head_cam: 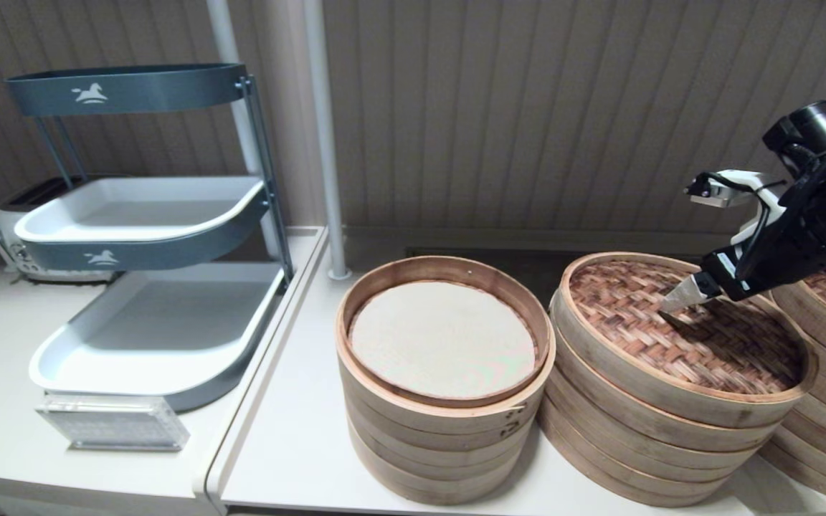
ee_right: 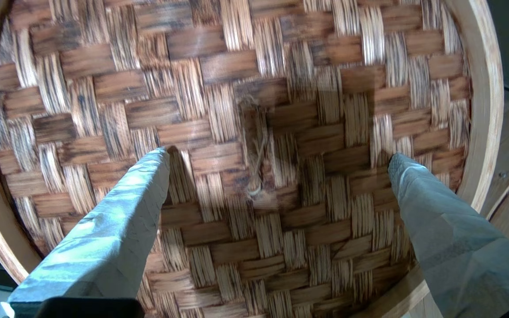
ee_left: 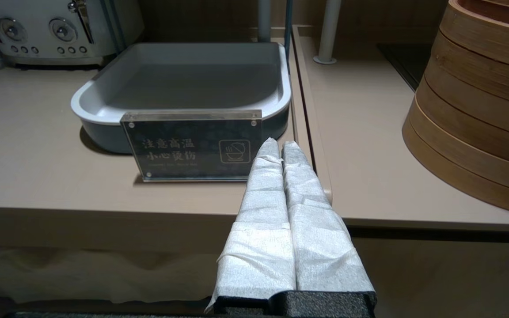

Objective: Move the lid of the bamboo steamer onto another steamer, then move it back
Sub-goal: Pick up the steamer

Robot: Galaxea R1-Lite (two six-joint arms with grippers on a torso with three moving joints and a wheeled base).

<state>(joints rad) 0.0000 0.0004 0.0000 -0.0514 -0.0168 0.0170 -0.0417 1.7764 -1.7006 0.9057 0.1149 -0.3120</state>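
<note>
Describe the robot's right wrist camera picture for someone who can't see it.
The right gripper, fingers wide open, hangs over a brown woven bamboo steamer lid, straddling its small centre loop. The lid's pale wooden rim curves around the weave.

Three steamer stacks (head_cam: pixel 445 401), two white trays (head_cam: pixel 148 208), one toaster (head_cam: pixel 15 215).

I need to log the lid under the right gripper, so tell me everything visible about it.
The woven lid is round, with a pale bamboo rim around a sunken brown, patchy herringbone weave and a small cord loop at its centre. It lies level on top of a stack of wide, shallow bamboo tiers, right of the open, white-lined steamer. The right gripper hangs open just above it, fingers either side of the loop; contact is unclear.
</note>
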